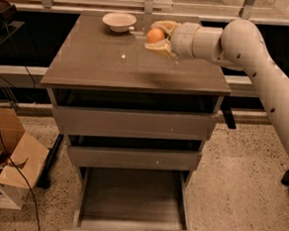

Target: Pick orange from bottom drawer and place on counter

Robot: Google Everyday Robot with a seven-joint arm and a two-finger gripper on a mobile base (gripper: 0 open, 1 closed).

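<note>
My gripper (158,36) reaches in from the right and is shut on the orange (155,36), a small round orange fruit. It holds the orange just above the far middle of the counter (113,60), to the right of a white bowl. A faint shadow lies on the counter below and in front of it. The bottom drawer (130,206) is pulled fully out at the foot of the cabinet, and its grey floor shows nothing inside.
A white bowl (119,21) sits at the counter's back edge. The two upper drawers (134,122) stand slightly ajar. A cardboard box (9,165) and cables lie on the floor at left. My white arm (266,71) spans the right side.
</note>
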